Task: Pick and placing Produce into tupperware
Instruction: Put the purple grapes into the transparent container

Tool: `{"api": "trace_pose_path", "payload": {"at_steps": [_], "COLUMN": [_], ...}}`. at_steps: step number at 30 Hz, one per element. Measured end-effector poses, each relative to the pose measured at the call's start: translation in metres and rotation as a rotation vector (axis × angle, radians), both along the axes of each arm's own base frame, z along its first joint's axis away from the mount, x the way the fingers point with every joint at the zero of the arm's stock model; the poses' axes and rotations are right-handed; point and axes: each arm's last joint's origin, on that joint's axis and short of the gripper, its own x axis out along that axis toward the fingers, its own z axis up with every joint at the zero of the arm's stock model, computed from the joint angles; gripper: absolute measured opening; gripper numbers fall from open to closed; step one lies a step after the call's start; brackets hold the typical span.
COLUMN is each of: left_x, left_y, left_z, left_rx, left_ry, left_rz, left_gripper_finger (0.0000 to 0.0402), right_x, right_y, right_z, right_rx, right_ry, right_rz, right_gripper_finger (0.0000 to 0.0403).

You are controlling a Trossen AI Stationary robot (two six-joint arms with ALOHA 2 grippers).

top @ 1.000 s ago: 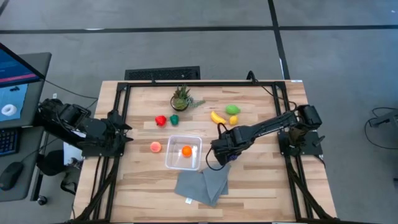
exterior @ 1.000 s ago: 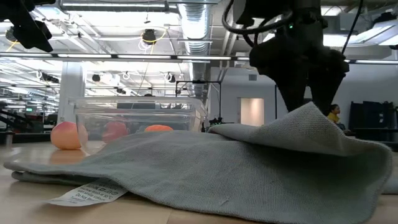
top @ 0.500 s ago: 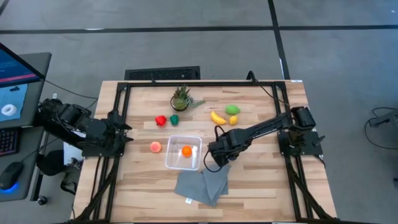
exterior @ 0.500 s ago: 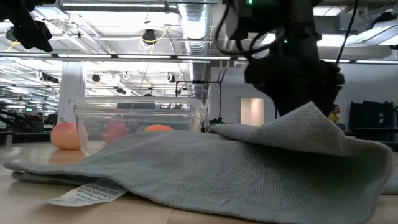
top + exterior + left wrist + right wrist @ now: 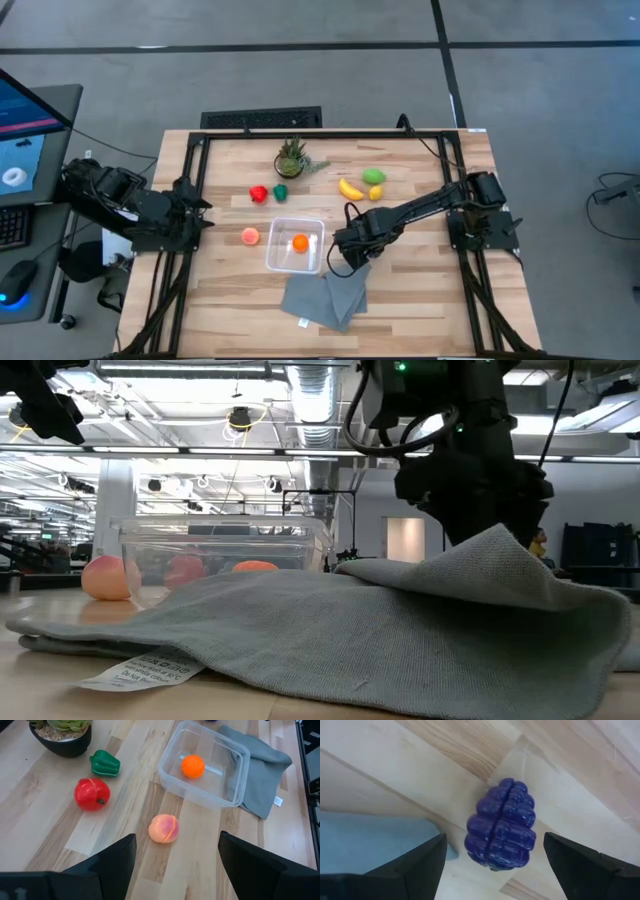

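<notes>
A purple toy grape bunch [image 5: 501, 826] lies on the bare wood between the open fingers of my right gripper [image 5: 494, 840], which points straight down beside the tupperware's right side [image 5: 343, 256]; the fingers stand on either side without touching it. The clear tupperware [image 5: 272, 256] holds an orange fruit [image 5: 300, 242]. On the table lie a peach [image 5: 250, 236], a red tomato [image 5: 258, 193], a green pepper [image 5: 281, 191], a banana [image 5: 349, 188] and a lime-green fruit [image 5: 374, 176]. My left gripper [image 5: 177, 851] waits open at the table's left edge [image 5: 196, 214].
A folded grey cloth [image 5: 325, 298] lies just near of the right gripper, and its edge [image 5: 375, 835] reaches close to the grapes. A potted plant [image 5: 291, 158] stands at the far middle. A small yellow-orange fruit [image 5: 376, 193] sits by the banana.
My right gripper has come down toward the table and shifted slightly toward the tupperware, then stopped. Its fingers have stayed open. No produce has moved.
</notes>
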Motion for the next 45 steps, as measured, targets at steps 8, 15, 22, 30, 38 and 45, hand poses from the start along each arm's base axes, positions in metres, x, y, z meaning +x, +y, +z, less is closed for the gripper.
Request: {"api": "trace_pose_path", "payload": {"at_steps": [8, 15, 22, 30, 38, 45], "left_x": [0.0, 0.0, 0.0, 0.0, 0.0, 0.0], "left_y": [0.0, 0.0, 0.0, 0.0, 0.0, 0.0], "left_z": [0.0, 0.0, 0.0, 0.0, 0.0, 0.0], "left_rx": [-0.001, -0.003, -0.01, -0.012, -0.007, -0.006], "left_ry": [0.0, 0.0, 0.0, 0.0, 0.0, 0.0], "left_rz": [0.001, 0.003, 0.01, 0.011, 0.007, 0.007], "left_gripper_finger": [0.027, 0.027, 0.027, 0.027, 0.027, 0.027], "right_x": [-0.002, -0.006, -0.004, -0.006, -0.006, -0.005], "right_y": [0.0, -0.001, 0.0, -0.001, -0.001, -0.001], "right_z": [0.0, -0.008, -0.015, -0.019, -0.019, -0.019], "right_rx": [-0.004, -0.01, 0.002, -0.002, -0.001, 0.002], "right_ry": [0.013, 0.032, -0.027, -0.013, -0.014, -0.027], "right_rz": [0.023, 0.006, 0.008, 0.0, 0.0, 0.001], "right_gripper_finger": [0.035, 0.035, 0.035, 0.0349, 0.0311, 0.0284]}}
